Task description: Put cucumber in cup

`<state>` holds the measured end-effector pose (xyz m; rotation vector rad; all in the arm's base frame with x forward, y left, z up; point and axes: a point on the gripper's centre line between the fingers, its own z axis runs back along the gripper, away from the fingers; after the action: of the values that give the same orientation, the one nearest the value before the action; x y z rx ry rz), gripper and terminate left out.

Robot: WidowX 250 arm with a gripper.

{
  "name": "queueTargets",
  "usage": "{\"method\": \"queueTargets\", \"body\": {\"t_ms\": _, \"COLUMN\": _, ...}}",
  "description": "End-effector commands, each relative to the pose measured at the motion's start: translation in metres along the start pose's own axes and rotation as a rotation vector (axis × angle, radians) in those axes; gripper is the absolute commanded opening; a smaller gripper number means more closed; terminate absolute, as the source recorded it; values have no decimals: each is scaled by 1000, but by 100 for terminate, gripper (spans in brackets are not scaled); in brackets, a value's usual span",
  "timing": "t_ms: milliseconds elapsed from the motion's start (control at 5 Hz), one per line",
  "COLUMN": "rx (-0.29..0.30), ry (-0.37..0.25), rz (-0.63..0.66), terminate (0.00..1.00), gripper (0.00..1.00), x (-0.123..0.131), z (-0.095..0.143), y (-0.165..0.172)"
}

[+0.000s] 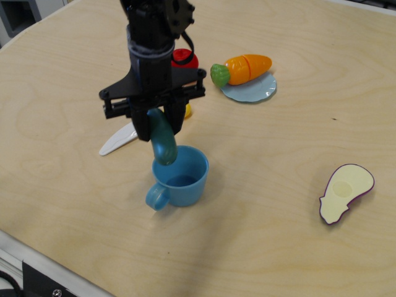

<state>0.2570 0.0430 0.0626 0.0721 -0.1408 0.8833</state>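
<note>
My gripper (159, 127) is shut on the dark teal-green cucumber (163, 143), which hangs nearly upright from the jaws. Its lower end is just over the back left rim of the light blue cup (181, 176). The cup stands upright on the wooden table (260, 247) with its handle pointing front left. The cup's inside looks empty.
A white knife with a yellow handle (117, 141) lies left of the cup, partly hidden by my gripper. A red tomato (184, 58) shows behind the arm. An orange carrot (242, 68) rests on a pale blue plate (255, 91) at the back. An eggplant half (345, 192) lies at the right.
</note>
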Motion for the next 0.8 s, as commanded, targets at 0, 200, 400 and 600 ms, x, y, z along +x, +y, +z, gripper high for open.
{"method": "queueTargets", "body": {"t_ms": 0, "rx": -17, "ry": -52, "rz": -32, "terminate": 0, "gripper": 0, "x": 3, "z": 11, "y": -12}}
{"method": "queueTargets", "body": {"t_ms": 200, "rx": -48, "ry": -45, "rz": -13, "terminate": 0, "gripper": 100, "x": -1, "z": 14, "y": -15}}
{"method": "queueTargets", "body": {"t_ms": 400, "rx": -46, "ry": -46, "rz": -6, "terminate": 0, "gripper": 100, "x": -3, "z": 17, "y": -18}}
{"method": "queueTargets", "body": {"t_ms": 600, "rx": -37, "ry": -51, "rz": 5, "terminate": 0, "gripper": 100, "x": -3, "z": 16, "y": -19}}
